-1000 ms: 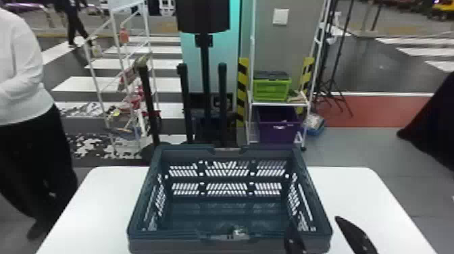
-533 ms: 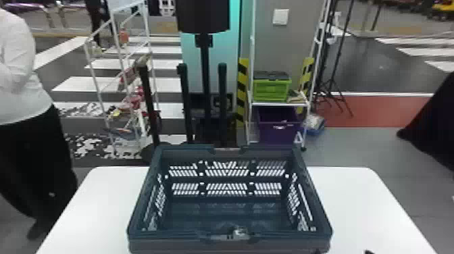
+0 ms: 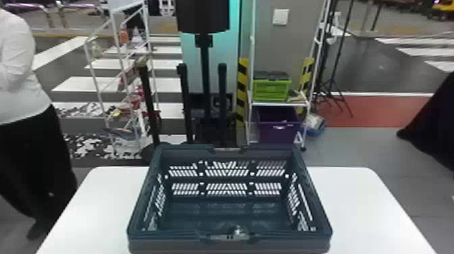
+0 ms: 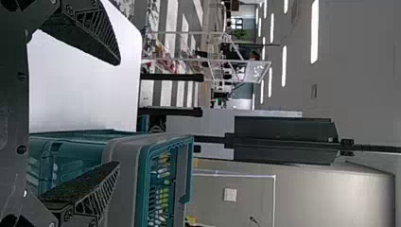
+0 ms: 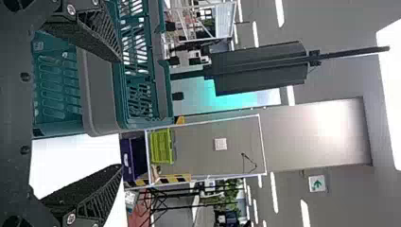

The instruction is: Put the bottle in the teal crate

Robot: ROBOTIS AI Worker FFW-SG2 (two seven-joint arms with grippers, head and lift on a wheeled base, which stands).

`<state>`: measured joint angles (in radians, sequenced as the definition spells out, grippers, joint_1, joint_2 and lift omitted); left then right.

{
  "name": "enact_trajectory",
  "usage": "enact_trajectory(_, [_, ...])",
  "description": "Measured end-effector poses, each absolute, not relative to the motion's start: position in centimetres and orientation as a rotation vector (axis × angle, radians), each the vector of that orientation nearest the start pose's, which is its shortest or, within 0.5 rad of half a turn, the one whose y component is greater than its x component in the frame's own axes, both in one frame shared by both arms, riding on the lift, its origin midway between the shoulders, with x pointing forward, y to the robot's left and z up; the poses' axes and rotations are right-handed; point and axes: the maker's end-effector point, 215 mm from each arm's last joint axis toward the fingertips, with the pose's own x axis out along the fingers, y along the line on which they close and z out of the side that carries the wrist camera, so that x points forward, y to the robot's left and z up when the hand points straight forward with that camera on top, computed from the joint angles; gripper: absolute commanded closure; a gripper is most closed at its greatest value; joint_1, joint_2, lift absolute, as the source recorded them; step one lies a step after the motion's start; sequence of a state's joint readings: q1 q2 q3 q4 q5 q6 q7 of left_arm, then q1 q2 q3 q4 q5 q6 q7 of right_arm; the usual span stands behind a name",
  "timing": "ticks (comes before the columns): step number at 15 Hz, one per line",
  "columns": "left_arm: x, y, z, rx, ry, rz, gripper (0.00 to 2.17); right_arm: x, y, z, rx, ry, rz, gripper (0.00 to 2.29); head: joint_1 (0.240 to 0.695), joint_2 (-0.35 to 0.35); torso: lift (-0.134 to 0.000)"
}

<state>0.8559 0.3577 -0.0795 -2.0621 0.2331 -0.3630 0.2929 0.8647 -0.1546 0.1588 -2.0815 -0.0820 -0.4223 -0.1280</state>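
White smooth table point(image 3: 358, 202) bore teal slatted plastic crate point(image 3: 283, 246); white metal rack point(image 3: 280, 105) stood beyond, on grey floor point(image 3: 364, 152). Black left gripper point(image 4: 118, 113), black right gripper point(image 5: 121, 113): fingers apart.

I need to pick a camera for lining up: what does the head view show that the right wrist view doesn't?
Head view: the teal plastic crate's complete rim and the white tabletop on its left.
Right wrist view: the right gripper, fingers apart, and a green-and-white sign.
Both: crate, tabletop's right part, lime-green box.
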Motion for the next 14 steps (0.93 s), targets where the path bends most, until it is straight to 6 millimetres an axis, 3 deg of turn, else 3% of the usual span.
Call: enact_trajectory(14, [32.67, 27.1, -36.62, -0.029, 0.057, 0.049, 0.13, 30.87, -18.43, -34.26, 0.081, -0.022, 0.073, 0.11, 0.499, 0.0, 0.0])
